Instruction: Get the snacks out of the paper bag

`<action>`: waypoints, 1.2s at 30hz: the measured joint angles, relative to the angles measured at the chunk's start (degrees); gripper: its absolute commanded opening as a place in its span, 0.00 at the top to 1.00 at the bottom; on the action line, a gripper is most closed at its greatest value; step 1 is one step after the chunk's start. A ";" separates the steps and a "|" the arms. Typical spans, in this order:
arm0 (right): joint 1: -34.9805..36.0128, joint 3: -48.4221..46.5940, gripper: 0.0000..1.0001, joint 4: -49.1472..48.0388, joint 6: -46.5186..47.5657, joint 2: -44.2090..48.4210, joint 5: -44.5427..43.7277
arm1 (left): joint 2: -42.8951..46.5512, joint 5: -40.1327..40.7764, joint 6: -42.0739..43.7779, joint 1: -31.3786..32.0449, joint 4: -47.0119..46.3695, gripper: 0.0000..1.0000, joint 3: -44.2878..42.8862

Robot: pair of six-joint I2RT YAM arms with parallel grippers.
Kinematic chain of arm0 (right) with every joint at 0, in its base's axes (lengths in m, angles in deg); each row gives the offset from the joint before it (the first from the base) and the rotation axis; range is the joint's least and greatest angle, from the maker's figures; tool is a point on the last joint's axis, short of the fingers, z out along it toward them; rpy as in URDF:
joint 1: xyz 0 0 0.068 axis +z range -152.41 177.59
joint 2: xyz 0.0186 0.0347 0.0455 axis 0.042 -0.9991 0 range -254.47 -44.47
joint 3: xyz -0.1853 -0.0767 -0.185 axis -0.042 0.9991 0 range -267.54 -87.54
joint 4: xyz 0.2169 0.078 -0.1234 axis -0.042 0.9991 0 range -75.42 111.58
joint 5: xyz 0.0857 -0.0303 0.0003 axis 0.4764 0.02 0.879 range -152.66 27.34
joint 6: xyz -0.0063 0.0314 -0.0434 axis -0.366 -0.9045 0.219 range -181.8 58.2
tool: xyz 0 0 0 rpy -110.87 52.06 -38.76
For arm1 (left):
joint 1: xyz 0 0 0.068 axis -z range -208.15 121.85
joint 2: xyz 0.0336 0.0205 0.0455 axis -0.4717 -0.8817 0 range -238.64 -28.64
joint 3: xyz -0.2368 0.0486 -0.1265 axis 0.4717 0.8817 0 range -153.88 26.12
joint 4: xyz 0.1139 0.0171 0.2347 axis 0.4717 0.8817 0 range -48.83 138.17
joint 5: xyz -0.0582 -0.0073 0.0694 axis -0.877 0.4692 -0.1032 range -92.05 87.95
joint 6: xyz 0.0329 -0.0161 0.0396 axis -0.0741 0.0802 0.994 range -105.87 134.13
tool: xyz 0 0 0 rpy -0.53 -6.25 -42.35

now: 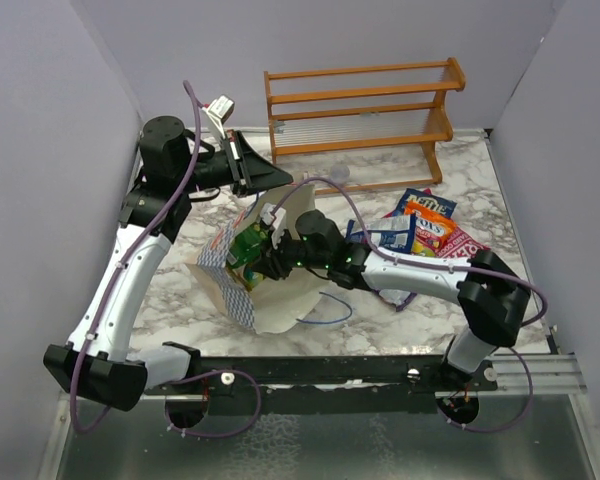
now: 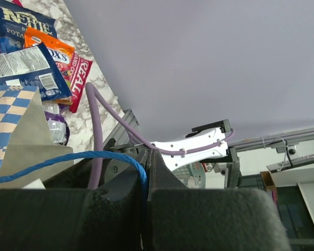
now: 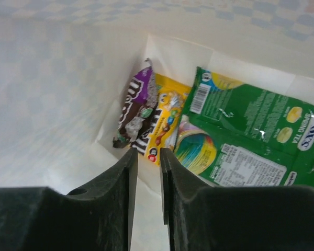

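Observation:
The paper bag (image 1: 280, 300) lies on its side mid-table, mouth toward the right arm. My left gripper (image 1: 280, 178) is shut on its blue cord handle (image 2: 94, 155), the cord pinched between the pads (image 2: 162, 178). My right gripper (image 1: 260, 262) reaches inside the bag (image 3: 52, 104), its jaws a narrow gap apart with nothing between them. Just beyond its tips (image 3: 148, 152) lie a purple-brown packet (image 3: 138, 112), a yellow packet (image 3: 167, 120) and green packets (image 3: 251, 120). Outside the bag lie dark blue (image 1: 427, 203), silver-blue (image 1: 390, 234), orange (image 1: 430, 232) and red (image 1: 460, 243) snacks.
A wooden rack (image 1: 360, 105) stands at the back of the marble table (image 1: 180, 290). Grey walls close in left, right and behind. A loose blue cord loop (image 1: 330, 312) trails from the bag toward the near edge.

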 measured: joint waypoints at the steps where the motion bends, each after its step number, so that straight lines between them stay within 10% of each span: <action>1: 0.07 0.00 0.75 -0.46 -0.33 -0.39 -0.52 | 0.09 0.50 -0.07 0.37 -0.04 1.00 0.00; 15: 3.21 5.68 0.71 -7.43 -4.46 -4.39 -5.44 | 1.11 9.55 1.11 2.93 1.29 1.00 -2.01; 28: 5.73 1.22 0.33 -12.09 -9.94 -11.80 -4.09 | 1.11 12.35 2.43 5.03 2.69 1.00 -2.60; 36: 7.23 -2.71 0.27 -12.83 -10.14 -18.86 -4.13 | 0.37 14.34 3.74 8.85 3.26 1.00 -3.17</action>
